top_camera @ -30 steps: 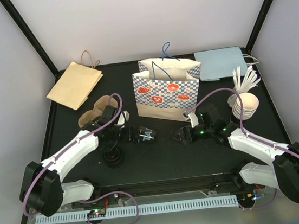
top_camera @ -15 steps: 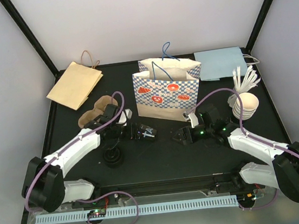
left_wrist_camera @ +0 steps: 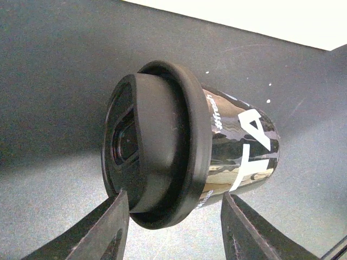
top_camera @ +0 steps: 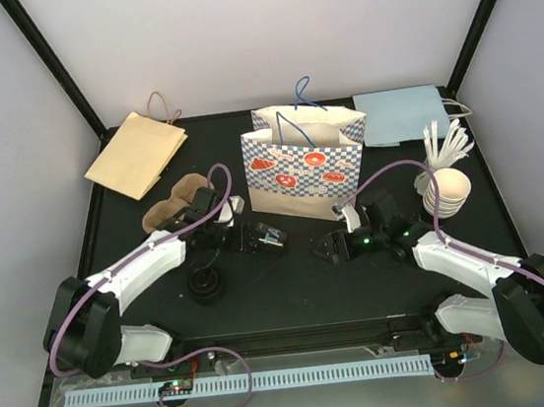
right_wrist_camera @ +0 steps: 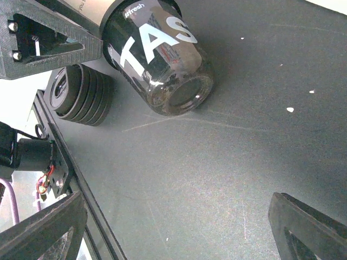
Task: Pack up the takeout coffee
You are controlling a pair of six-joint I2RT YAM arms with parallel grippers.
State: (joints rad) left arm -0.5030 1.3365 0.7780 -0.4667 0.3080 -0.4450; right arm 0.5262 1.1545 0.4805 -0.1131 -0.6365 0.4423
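Cup (left_wrist_camera: 244,143) lies on its side on the black table (top_camera: 292,285), at the centre of the top view, just below the lower left corner of the checked bag (top_camera: 303,170); glossy black body, bold white letters, black lid (left_wrist_camera: 162,146); left gripper (top_camera: 256,235) straddles the lid, pinching or not I cannot tell; right gripper (top_camera: 329,248) gapes wide, holding nothing.

So there's a brown paper bag (top_camera: 135,153) lying flat at the back left, and a light blue bag (top_camera: 402,114) flat at the back right. White cutlery (top_camera: 447,145) sticks up just behind some stacked pale cups (top_camera: 446,192) on the right.
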